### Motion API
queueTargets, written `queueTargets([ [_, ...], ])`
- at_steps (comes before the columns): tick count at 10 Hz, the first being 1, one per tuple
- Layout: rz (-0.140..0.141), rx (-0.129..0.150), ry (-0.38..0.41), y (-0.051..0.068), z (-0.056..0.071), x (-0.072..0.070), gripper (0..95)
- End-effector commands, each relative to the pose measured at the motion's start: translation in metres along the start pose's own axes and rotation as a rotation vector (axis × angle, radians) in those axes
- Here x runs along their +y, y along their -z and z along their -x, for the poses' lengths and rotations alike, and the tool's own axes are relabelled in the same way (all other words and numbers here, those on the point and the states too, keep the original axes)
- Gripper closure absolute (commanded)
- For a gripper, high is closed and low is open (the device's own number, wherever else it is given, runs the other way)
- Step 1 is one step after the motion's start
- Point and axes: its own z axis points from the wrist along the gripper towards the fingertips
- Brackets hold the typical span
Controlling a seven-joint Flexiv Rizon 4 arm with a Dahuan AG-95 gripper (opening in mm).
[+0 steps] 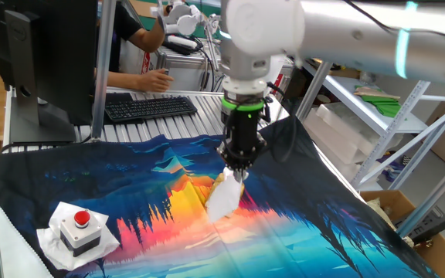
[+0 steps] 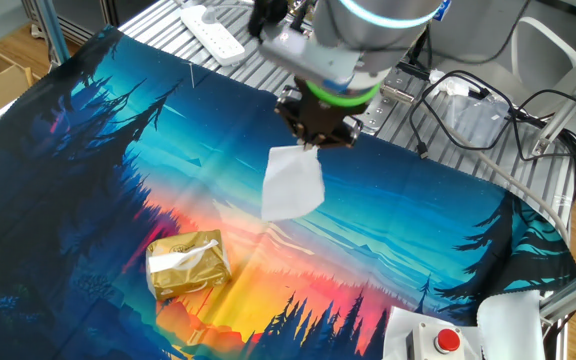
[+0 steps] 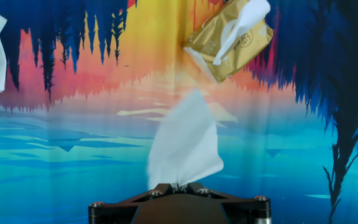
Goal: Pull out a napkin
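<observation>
The gripper is closed on the top edge of the napkin, pinching it between the fingertips. The napkin hangs free below the gripper, clear of the surface, which is covered by a cloth printed with a forest sunset in blue, orange and yellow. In the hand view the napkin extends from the gripper as a loose white sheet, narrowing to a point at its far end.

The packet lies on the cloth, apart from the napkin and no longer joined to it. In the hand view the packet lies tilted, and a strip of white tissue sticks out of its slot.

In one fixed view the napkin dangles under the gripper and partly hides the packet behind it. A grey box with a red button sits on a white pad near the cloth's corner, well apart from the napkin. A keyboard lies beyond the cloth's far edge, where a person's hand rests.
</observation>
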Motion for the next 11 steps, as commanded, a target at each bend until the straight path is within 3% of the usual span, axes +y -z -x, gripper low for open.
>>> queueTargets([
  [1, 0.028, 0.006, -0.008, 0.0007, 0.0003, 0.0014, 76.0],
  [2, 0.093, -0.001, -0.026, 0.0002, -0.0011, 0.0017, 76.0],
  [6, 0.118, -0.007, -0.016, -0.0015, -0.004, 0.003, 76.0],
  [8, 0.129, -0.019, -0.048, -0.0028, -0.0056, 0.0041, 38.0],
  [9, 0.132, -0.018, -0.067, -0.003, -0.0059, 0.0043, 0.0],
  [11, 0.142, -0.017, -0.068, -0.0031, -0.0058, 0.0043, 0.0],
])
